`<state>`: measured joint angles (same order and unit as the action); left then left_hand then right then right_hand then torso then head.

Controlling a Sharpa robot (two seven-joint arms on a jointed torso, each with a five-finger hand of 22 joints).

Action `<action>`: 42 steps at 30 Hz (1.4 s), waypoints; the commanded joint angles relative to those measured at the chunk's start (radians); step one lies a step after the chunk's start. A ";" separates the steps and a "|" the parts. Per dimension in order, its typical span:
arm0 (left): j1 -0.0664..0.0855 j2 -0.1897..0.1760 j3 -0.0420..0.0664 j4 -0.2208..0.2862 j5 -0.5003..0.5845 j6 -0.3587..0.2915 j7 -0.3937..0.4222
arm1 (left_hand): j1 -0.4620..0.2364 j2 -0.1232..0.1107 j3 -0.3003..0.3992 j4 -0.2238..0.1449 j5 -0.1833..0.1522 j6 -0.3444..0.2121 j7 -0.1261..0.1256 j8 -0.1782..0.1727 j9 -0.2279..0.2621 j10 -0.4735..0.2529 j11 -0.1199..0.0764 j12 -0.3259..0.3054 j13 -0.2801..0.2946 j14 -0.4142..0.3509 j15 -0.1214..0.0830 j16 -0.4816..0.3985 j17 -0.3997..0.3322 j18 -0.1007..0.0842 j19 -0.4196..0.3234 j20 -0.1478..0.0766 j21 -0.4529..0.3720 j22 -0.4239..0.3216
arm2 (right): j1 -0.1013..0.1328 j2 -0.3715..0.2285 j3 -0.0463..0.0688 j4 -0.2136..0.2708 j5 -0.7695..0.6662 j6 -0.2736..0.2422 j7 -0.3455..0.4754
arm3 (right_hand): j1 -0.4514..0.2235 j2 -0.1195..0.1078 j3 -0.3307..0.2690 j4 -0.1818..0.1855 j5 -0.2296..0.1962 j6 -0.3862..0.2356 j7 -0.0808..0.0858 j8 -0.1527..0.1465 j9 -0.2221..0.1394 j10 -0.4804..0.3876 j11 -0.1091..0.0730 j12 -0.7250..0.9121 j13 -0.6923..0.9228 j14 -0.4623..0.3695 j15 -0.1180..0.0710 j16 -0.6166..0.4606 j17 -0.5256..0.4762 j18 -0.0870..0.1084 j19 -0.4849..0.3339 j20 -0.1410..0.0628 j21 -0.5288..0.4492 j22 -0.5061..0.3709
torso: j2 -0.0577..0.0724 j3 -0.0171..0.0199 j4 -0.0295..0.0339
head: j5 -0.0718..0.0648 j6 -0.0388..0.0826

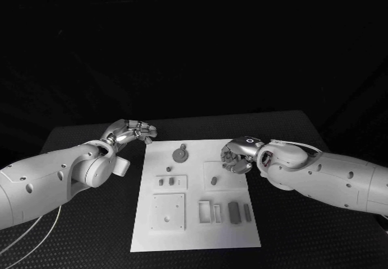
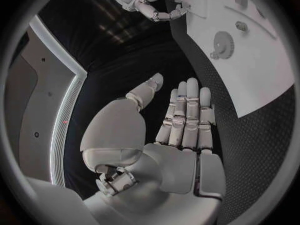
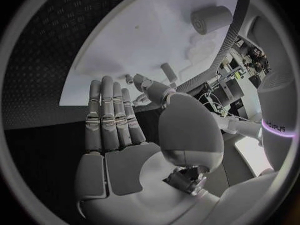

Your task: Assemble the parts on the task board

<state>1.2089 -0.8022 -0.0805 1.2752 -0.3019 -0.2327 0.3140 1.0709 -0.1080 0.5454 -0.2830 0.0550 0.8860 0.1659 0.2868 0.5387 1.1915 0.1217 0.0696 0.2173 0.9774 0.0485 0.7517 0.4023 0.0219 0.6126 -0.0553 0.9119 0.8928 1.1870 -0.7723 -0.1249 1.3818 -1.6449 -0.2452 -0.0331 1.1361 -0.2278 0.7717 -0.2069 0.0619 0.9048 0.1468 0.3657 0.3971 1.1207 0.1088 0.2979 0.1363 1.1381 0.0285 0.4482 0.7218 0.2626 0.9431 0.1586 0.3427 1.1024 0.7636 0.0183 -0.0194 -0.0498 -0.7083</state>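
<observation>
The white task board (image 1: 198,193) lies in the middle of the black table. On it are a grey gear-like disc (image 1: 180,153), a small peg (image 1: 169,168), an oval peg (image 1: 213,180), flat plates and several bars. My left hand (image 1: 129,133) hovers off the board's far left corner; in the left wrist view its fingers (image 2: 186,116) are straight and hold nothing, with the disc (image 2: 223,44) beyond them. My right hand (image 1: 240,154) is over the board's far right part. Its fingers (image 3: 109,117) are extended and empty, the thumb near a grey peg (image 3: 168,71).
A large square plate (image 1: 168,212) sits near the board's front left. Beside it are two rectangular frames (image 1: 210,212) and two dark bars (image 1: 239,212). A slotted plate (image 1: 170,181) lies mid-left. Black table (image 1: 307,235) surrounds the board. A thin cable (image 1: 32,230) runs under my left arm.
</observation>
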 commanded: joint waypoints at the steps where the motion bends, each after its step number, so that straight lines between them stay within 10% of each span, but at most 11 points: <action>1: 0.001 0.001 0.001 0.003 0.022 0.001 0.019 | -0.006 0.005 -0.008 0.000 -0.004 -0.007 -0.002 -0.001 0.001 -0.001 -0.001 0.002 -0.002 0.009 0.000 -0.003 -0.001 0.004 -0.002 0.004 -0.007 -0.001 | -0.003 0.006 -0.002 -0.004 -0.063 -0.012 -0.030 | 0.001 -0.012 0.006 0.000 -0.005 0.009 0.002 0.006 -0.001 0.005 0.000 -0.004 -0.001 0.006 0.003 -0.003 0.002 -0.001 0.005 0.000 0.002 0.001 | 0.000 0.0010 -0.0013 | 0.002 -0.001; 42: 0.001 0.001 0.001 0.003 0.026 0.004 0.009 | -0.006 0.003 -0.016 -0.001 -0.004 -0.018 0.002 -0.005 0.000 -0.007 0.002 -0.001 -0.006 0.018 -0.001 -0.018 0.001 0.006 0.000 0.004 -0.009 0.001 | -0.038 0.062 -0.040 -0.030 -0.231 -0.017 -0.085 | 0.043 0.023 0.065 -0.037 -0.009 0.109 -0.037 0.049 0.035 0.132 -0.045 -0.025 0.062 0.090 -0.036 0.038 0.057 -0.001 0.091 -0.039 0.055 0.048 | 0.000 0.0013 -0.0016 | 0.005 -0.021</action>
<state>1.2090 -0.8023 -0.0805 1.2759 -0.2824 -0.2323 0.3152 1.0710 -0.1080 0.5349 -0.2835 0.0550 0.8753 0.1696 0.2867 0.5383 1.1916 0.1216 0.0696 0.2120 0.9917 0.0482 0.7384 0.4025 0.0211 0.6128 -0.0552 0.9083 0.8929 1.1665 -0.7122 -0.1518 1.3543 -1.8364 -0.3212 -0.1069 1.1720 -0.2077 0.8352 -0.2405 0.0543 1.0077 0.1095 0.4114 0.4310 1.2475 0.0643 0.2749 0.1942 1.2209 -0.0070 0.4827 0.7775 0.2411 1.0291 0.1191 0.3922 1.1498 0.7640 0.0190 -0.0208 -0.0451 -0.7287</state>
